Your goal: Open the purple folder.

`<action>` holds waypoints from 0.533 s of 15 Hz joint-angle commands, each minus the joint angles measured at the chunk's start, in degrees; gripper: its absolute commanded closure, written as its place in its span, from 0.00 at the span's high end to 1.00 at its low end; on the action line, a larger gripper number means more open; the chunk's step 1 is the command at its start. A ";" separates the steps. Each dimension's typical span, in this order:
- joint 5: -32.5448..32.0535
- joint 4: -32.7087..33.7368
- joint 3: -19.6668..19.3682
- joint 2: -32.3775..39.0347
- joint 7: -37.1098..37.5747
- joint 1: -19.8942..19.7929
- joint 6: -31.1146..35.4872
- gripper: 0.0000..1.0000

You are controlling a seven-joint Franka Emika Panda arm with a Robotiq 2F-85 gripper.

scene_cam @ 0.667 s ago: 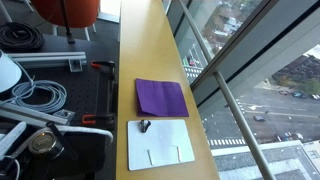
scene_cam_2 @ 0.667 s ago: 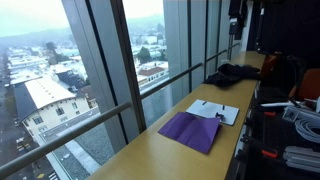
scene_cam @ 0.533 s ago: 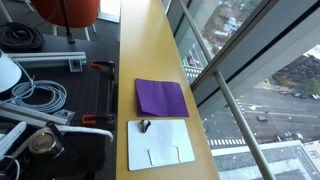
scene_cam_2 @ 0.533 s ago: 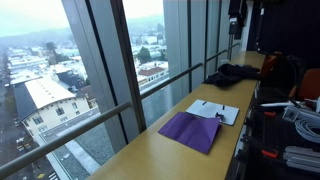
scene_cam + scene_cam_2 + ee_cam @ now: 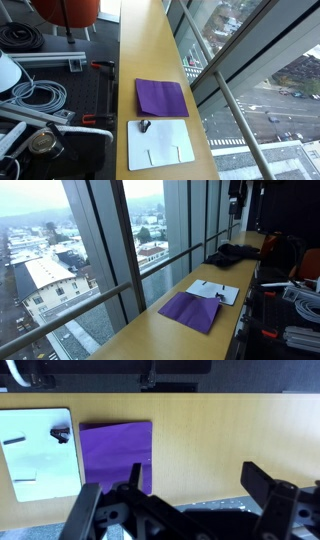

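The purple folder (image 5: 161,97) lies flat and closed on the long wooden counter (image 5: 140,45) by the window. It shows in both exterior views (image 5: 191,310) and in the wrist view (image 5: 115,454). My gripper (image 5: 196,477) is seen in the wrist view and the second exterior view. It is open and empty, held above the counter, with one finger over the folder's edge and the other over bare wood. The arm is not seen in the first exterior view.
A white board (image 5: 159,143) with a small dark clip (image 5: 144,126) lies beside the folder. Dark cloth (image 5: 232,252) lies farther along the counter. Cables and gear (image 5: 35,98) fill the table beside the counter. Tall windows (image 5: 110,240) run along the counter's far edge.
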 commanded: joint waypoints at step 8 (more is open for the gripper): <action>1.88 2.63 -5.40 19.82 -15.32 -5.54 9.52 1.00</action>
